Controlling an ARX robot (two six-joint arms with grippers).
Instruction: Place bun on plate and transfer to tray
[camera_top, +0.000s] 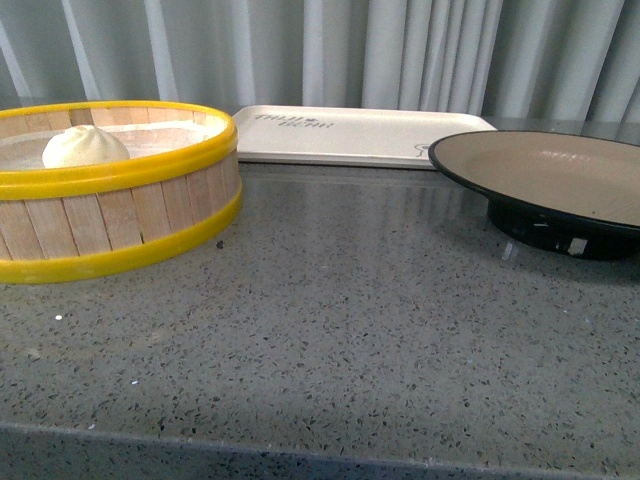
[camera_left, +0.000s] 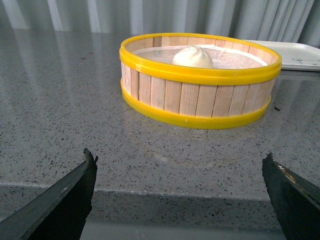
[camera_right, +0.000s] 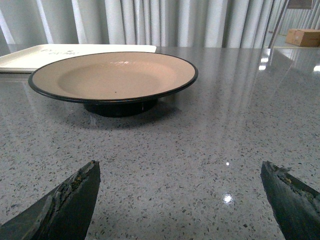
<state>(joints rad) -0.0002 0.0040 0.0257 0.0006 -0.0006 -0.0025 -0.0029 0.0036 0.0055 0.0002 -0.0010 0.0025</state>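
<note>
The white bun lies inside the yellow-rimmed wooden steamer basket at the left. A beige plate with a black rim stands empty at the right. Behind and between them lies the cream-white tray, with nothing on it. Neither arm shows in the front view. My left gripper is open, low over the counter's near edge, well short of the basket. My right gripper is open above bare counter, short of the plate.
A grey speckled stone counter carries everything, its front edge close to me. Pale curtains hang behind. A cardboard box sits far off at the right in the right wrist view.
</note>
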